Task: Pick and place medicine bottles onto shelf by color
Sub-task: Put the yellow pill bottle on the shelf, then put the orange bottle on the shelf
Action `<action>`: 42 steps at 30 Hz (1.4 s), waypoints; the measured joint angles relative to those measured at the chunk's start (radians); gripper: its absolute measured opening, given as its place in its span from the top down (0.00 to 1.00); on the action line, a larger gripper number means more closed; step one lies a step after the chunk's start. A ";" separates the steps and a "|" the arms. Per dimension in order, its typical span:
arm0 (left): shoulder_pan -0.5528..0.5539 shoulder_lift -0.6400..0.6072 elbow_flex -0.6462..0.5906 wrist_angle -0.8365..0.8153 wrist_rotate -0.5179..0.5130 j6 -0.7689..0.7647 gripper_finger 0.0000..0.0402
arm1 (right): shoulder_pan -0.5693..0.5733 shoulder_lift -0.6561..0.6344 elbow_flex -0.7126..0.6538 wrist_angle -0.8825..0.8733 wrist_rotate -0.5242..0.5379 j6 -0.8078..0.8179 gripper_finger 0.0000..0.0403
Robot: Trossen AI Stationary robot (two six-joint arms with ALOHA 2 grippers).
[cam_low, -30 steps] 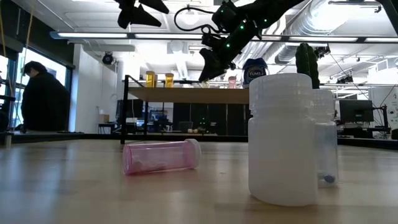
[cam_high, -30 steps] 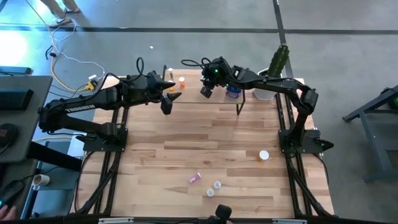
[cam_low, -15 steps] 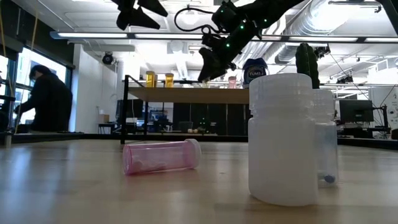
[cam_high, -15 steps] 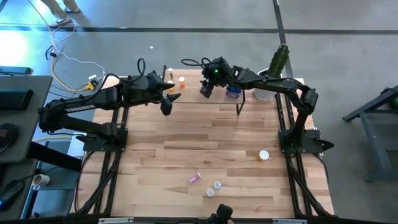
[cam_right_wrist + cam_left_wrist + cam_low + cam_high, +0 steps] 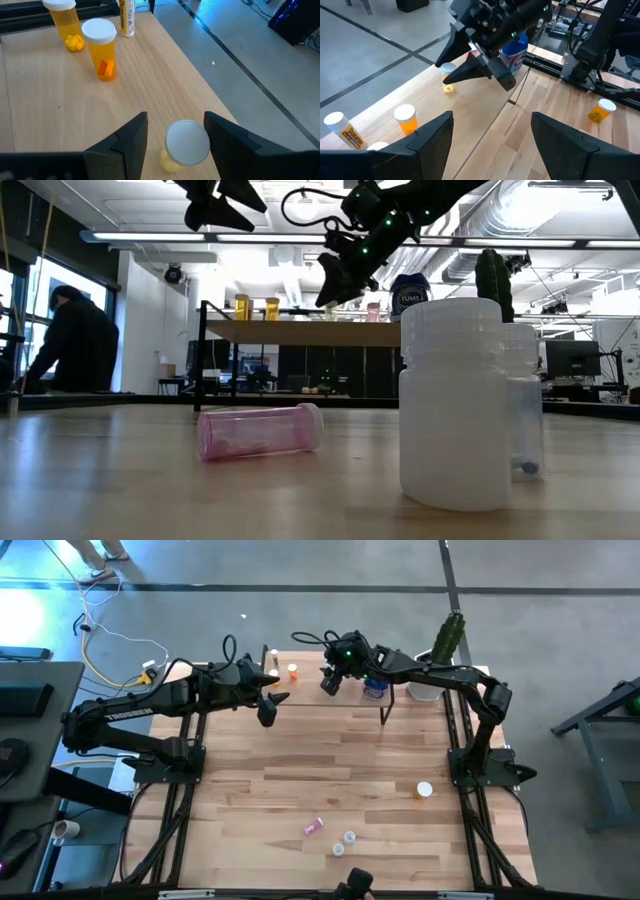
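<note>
Two dark fingers of the right gripper stand on either side of the cap of a white-capped yellowish bottle upright on the shelf. Just beyond stand an orange bottle and another yellowish one. Nearby, the left gripper hovers with fingers wide, holding nothing.
</note>
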 joint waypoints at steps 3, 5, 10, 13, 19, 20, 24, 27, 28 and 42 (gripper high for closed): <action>0.000 0.000 0.000 -0.001 0.000 0.000 0.37 | 0.000 -0.002 0.000 0.002 0.000 0.000 0.54; 0.000 0.000 0.000 -0.001 0.000 0.000 0.37 | 0.000 -0.004 0.000 0.006 0.000 0.000 0.54; 0.000 0.000 0.000 -0.001 0.000 0.000 0.37 | 0.000 -0.012 0.000 0.014 0.000 0.000 0.54; 0.000 0.000 0.000 -0.002 0.000 0.000 0.37 | 0.000 -0.019 0.000 0.022 0.000 0.000 0.54; 0.000 0.000 0.000 -0.005 0.010 0.000 0.37 | 0.001 -0.051 0.000 0.025 0.002 0.005 0.54; 0.000 0.000 0.000 -0.005 0.010 -0.001 0.37 | 0.001 -0.056 0.000 0.025 0.003 0.005 0.54; 0.000 0.000 0.000 -0.005 0.011 0.000 0.37 | 0.001 -0.076 0.000 0.022 0.003 0.011 0.54; 0.000 0.000 0.000 -0.006 0.011 0.000 0.37 | 0.004 -0.091 0.000 0.012 0.003 0.038 0.54; 0.000 0.000 0.000 -0.009 0.011 0.000 0.37 | 0.006 -0.098 0.000 0.004 0.002 0.048 0.54; -0.001 0.000 0.000 -0.038 0.014 0.001 0.37 | 0.112 -0.211 0.000 -0.155 0.003 0.266 0.54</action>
